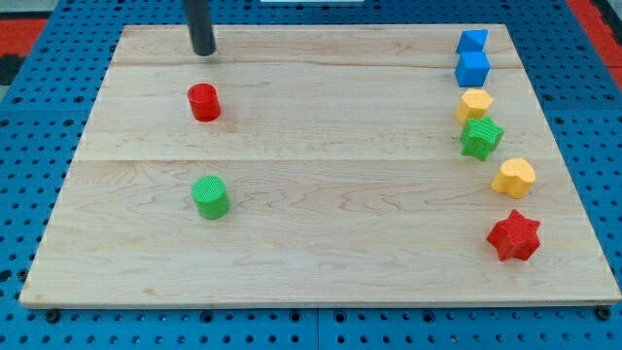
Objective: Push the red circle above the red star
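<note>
The red circle (204,101) stands on the wooden board at the upper left. The red star (514,236) lies at the lower right, near the board's right edge. My tip (203,52) rests on the board just above the red circle toward the view's top, a short gap apart from it. The rod rises out of the view's top edge.
A green circle (210,196) sits below the red circle. Down the right side run a blue block (472,41), a blue cube (472,69), a yellow block (474,104), a green star (481,137) and a yellow heart (514,178). The board's edge (321,303) borders blue pegboard.
</note>
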Robot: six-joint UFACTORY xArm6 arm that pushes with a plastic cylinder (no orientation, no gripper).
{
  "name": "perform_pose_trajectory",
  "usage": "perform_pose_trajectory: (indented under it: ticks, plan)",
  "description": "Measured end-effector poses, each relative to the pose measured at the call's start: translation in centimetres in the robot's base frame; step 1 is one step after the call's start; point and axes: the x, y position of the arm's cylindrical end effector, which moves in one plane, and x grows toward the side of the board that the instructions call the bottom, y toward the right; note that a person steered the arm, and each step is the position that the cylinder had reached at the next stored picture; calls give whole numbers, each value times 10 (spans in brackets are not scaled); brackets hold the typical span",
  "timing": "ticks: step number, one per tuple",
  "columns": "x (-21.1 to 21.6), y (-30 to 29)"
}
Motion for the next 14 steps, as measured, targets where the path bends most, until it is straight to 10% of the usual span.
perform_pose_trajectory:
  ticks: [2,4,9,14]
  plan:
    - [17,-65]
    - [133,-21]
    - [138,91]
    - [118,57]
